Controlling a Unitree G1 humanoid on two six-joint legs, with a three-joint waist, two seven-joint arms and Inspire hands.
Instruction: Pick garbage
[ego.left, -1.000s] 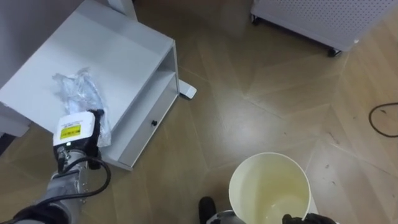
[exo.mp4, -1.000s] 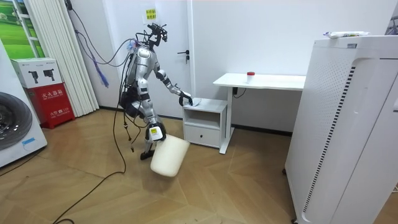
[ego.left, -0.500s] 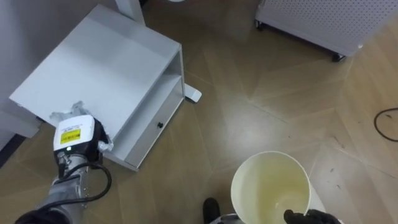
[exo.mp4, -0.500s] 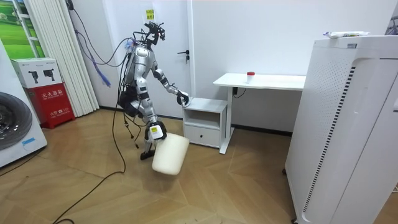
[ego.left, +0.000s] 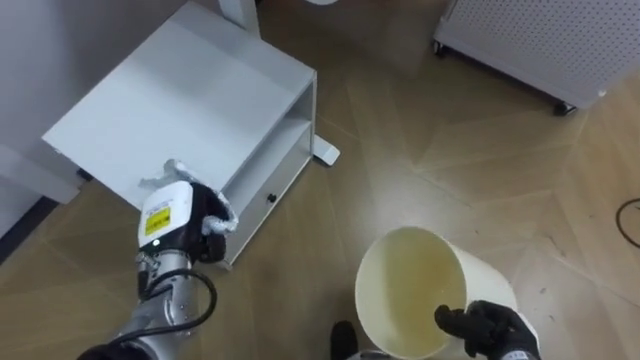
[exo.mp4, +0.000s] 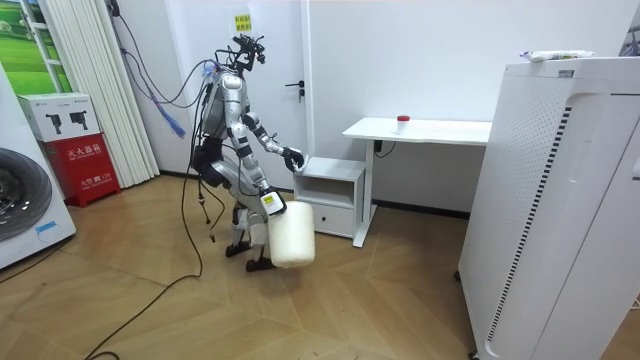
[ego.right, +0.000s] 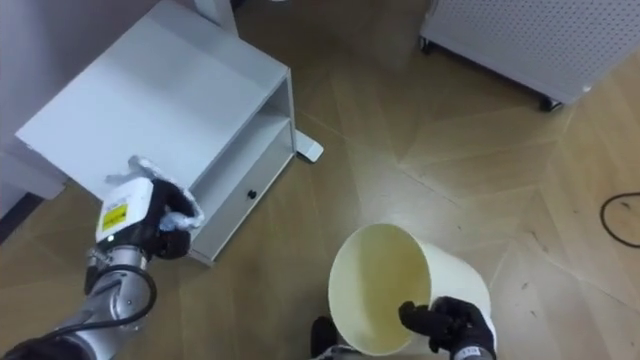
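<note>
As left hand (ego.left: 182, 214) clutches plastic (ego.left: 160, 179), arm outstretched

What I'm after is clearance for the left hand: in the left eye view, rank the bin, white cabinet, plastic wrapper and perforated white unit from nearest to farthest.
1. plastic wrapper, in the left hand.
2. white cabinet, just behind it.
3. bin, lower right.
4. perforated white unit, top right.

Cabinet (ego.left: 190, 100): right of the bin, beside the desk (exo.mp4: 420, 128) (seen from the room).
Garbage (ego.left: 160, 177): in the left hand (ego.left: 185, 215), at the cabinet's near edge.
Bin (ego.left: 400, 290): above the floor, rim in the right hand (ego.left: 490, 325).
</note>
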